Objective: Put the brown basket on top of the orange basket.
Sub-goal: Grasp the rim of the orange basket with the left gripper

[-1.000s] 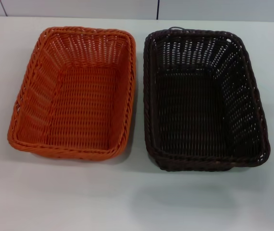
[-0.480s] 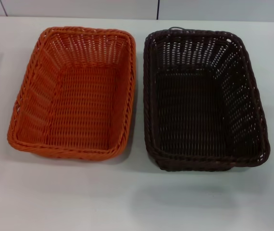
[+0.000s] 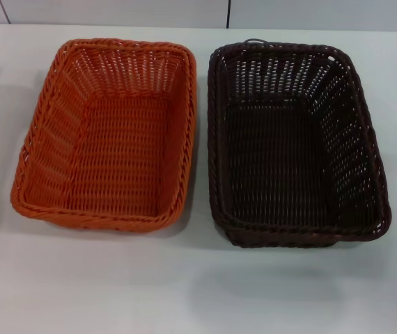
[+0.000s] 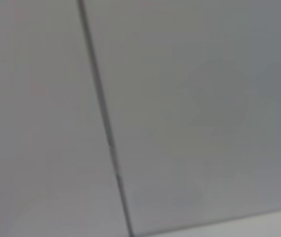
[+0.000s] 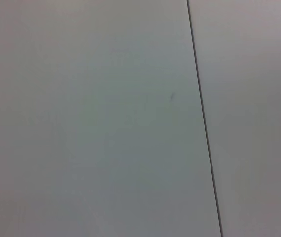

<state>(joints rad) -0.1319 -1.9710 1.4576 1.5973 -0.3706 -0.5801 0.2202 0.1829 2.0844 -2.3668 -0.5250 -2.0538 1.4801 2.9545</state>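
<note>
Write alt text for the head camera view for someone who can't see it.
Two empty rectangular woven baskets sit side by side, close together, on a white table: the orange basket on the robot's left, the brown basket on its right. Only the tip of the left gripper is visible, at the top left edge.

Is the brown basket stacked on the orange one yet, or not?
Not stacked. The brown basket sits on the table beside the orange basket, both upright and empty.

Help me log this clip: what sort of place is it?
Probably an office or lab test bench: a plain white table, grey wall panels behind, and only an orange basket and a brown basket.
</note>
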